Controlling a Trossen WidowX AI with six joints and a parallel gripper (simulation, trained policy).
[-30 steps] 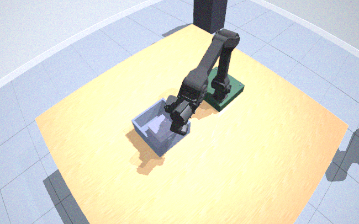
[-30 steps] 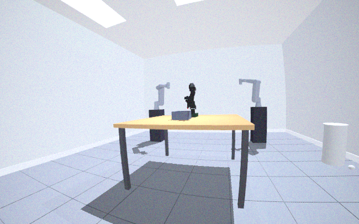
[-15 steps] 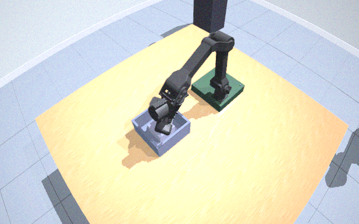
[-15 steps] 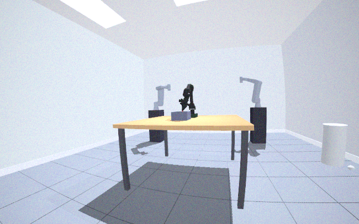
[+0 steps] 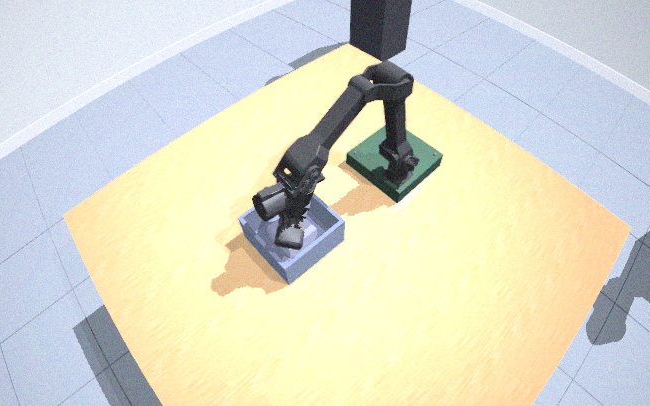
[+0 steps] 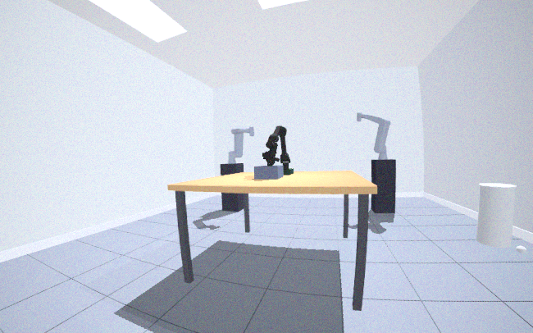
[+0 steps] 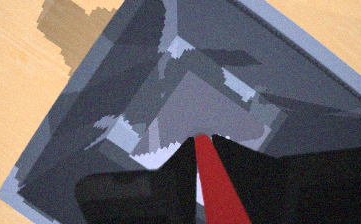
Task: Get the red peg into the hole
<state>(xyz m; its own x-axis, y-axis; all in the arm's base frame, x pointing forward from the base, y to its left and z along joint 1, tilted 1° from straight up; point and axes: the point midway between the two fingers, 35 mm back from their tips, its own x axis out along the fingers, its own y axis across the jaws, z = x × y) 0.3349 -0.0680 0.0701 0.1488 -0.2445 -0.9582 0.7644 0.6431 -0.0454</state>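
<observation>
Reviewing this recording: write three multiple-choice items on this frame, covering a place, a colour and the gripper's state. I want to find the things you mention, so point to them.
1. Where is the gripper?
A) Over the green base plate
B) Over the open box
C) Beyond the table's edge

2. What colour is the peg?
A) Red
B) Yellow
C) White

3. How is the gripper?
A) Wide open
B) Shut on nothing
C) Shut on the peg

Key:
1 B: the top view shows the gripper (image 5: pixel 291 237) (image 7: pixel 203 141) above the open box (image 5: pixel 316 252) (image 6: pixel 268 172) (image 7: pixel 326 62).
2 A: the peg (image 7: pixel 221 192) looks red in the wrist view.
3 C: its fingers flank the peg closely.
</observation>
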